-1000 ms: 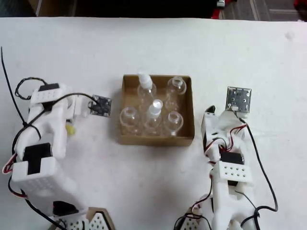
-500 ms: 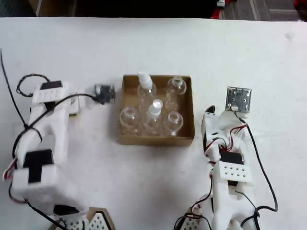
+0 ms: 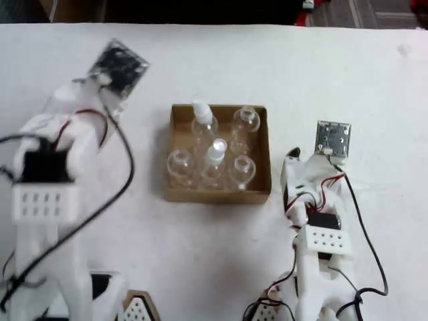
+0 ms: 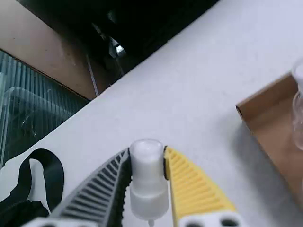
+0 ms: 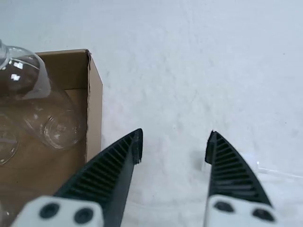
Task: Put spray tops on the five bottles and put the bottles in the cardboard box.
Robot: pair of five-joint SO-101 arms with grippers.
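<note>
Gripping a white plastic spray top (image 4: 149,182), the left jaws are clenched on its sides. One ribbed grey-black finger (image 4: 102,184) and one ribbed yellow finger (image 4: 191,184) press it from either side. The top's rounded end sits level with the fingertips, and it is held above the white table (image 3: 334,67), apart from the box corner that the left wrist view shows.

In the high view the left arm (image 3: 47,174), white with black and red wires, stands at the table's left side. Its small wrist camera board (image 3: 119,67) is toward the far left, well clear of the open brown cardboard box (image 3: 217,195) in the middle of the table.

Five clear round plastic bottles stand upright inside the box. The back-left bottle (image 3: 202,126) and the middle bottle (image 3: 215,164) each carry a white spray top. The back-right bottle (image 3: 246,122), the front-left bottle (image 3: 179,166) and the front-right bottle (image 3: 241,170) have bare necks.

The right arm (image 3: 314,200) lies low on the table just beside the box's right wall. Its own camera board (image 3: 333,139) is a little farther right. The right jaws are released and hold nothing. In the right wrist view two black ribbed fingers (image 5: 109,175) spread wide over the table next to the box's near corner, not touching it. Two of the uncapped bottles show through that corner.
</note>
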